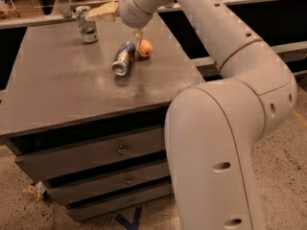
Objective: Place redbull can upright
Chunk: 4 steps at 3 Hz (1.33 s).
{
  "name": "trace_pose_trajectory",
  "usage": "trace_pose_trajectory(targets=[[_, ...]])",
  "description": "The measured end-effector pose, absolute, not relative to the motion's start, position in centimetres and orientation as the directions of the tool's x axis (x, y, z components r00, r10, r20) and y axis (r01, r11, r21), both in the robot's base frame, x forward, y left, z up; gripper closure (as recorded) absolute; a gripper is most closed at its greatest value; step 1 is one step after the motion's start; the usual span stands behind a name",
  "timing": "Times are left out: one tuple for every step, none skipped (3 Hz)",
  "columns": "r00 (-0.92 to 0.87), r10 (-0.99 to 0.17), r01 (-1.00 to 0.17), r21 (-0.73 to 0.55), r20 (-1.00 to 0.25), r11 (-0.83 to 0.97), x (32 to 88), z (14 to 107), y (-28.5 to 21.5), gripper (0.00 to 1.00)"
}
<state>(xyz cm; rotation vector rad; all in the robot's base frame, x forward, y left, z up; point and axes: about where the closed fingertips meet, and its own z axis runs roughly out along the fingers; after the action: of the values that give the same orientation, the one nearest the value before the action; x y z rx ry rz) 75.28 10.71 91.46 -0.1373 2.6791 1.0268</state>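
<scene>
Silver-and-blue metal, the slim redbull can [123,58] is lying on its side on the matte grey cabinet top [62,90], shiny end facing the front edge. A round orange fruit [145,48] is sitting just beside its far end. My gripper [115,28] is hovering above it, pale fingers [103,11] spreading wide and gripping nothing, one pointing toward the upright white-and-green can [86,25]. Open surface is stretching left and forward.

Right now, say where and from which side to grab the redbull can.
Grip the redbull can mid-body from above, jaws across its width: it lies on its side, an orange beside its far end. The gripper hovers over that end.
</scene>
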Motion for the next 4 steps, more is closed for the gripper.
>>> trace_pose_trajectory(targets=[[-0.963,0.027,-0.155,0.637,-0.267,0.755,75.9,90.5,10.6,0.00],[-0.967,0.037,-0.138,0.641,-0.251,0.755,76.2,89.6,10.8,0.00],[-0.972,0.046,-0.118,0.648,-0.230,0.752,76.4,88.5,11.2,0.00],[-0.974,0.046,-0.112,0.649,-0.222,0.753,76.4,88.0,11.3,0.00]])
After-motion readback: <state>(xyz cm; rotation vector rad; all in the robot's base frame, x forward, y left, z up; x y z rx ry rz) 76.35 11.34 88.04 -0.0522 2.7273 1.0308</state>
